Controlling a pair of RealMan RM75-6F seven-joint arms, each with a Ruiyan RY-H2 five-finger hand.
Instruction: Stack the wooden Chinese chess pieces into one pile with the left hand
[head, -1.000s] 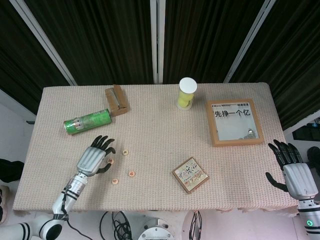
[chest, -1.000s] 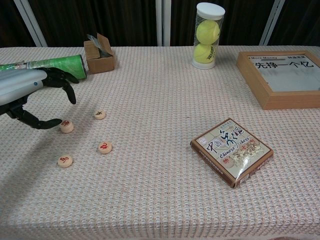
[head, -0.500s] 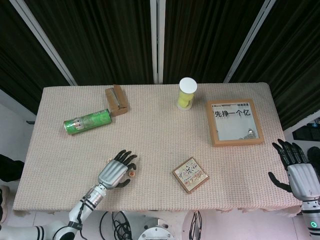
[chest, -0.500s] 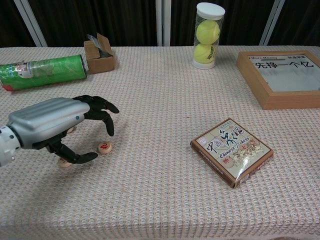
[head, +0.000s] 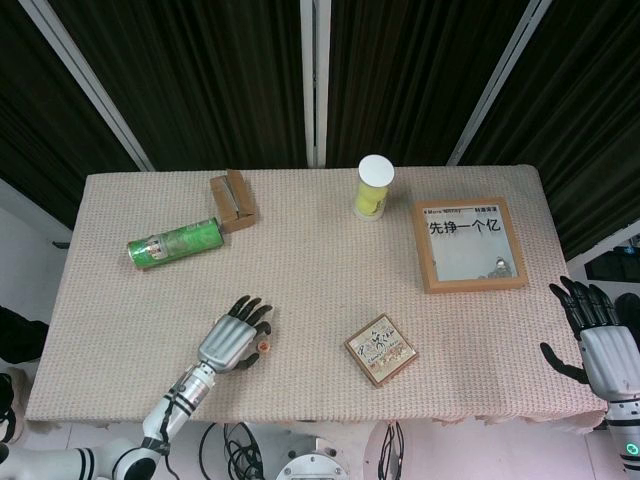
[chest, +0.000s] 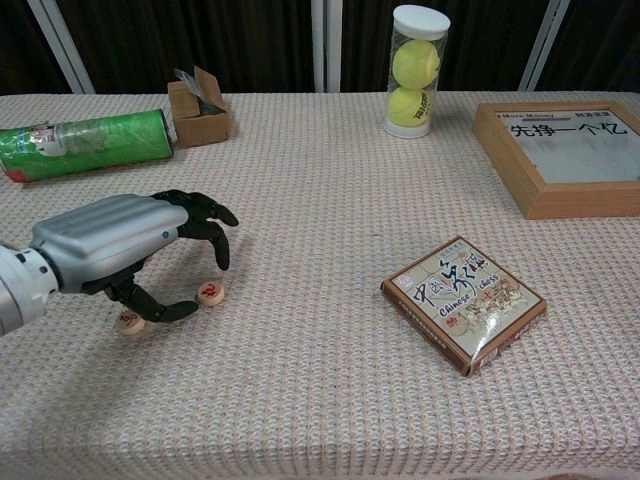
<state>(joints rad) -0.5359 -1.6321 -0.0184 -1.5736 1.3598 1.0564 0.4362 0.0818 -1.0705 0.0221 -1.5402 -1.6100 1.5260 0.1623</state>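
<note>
The left hand (chest: 120, 245) arches over the chess pieces, fingers apart and holding nothing, thumb tip touching one piece (chest: 210, 293), with another (chest: 129, 321) beside the palm. Only the head view shows the right hand (head: 603, 345), fingers spread and empty, off the table's (head: 320, 240) right corner.

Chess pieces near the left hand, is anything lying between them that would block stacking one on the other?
Nothing visible does. In the chest view the left hand arches over the two visible chess pieces, its fingers spread open above them. Only bare tablecloth and the hand's own thumb show between them; the chess box lies well off to the side.
</note>
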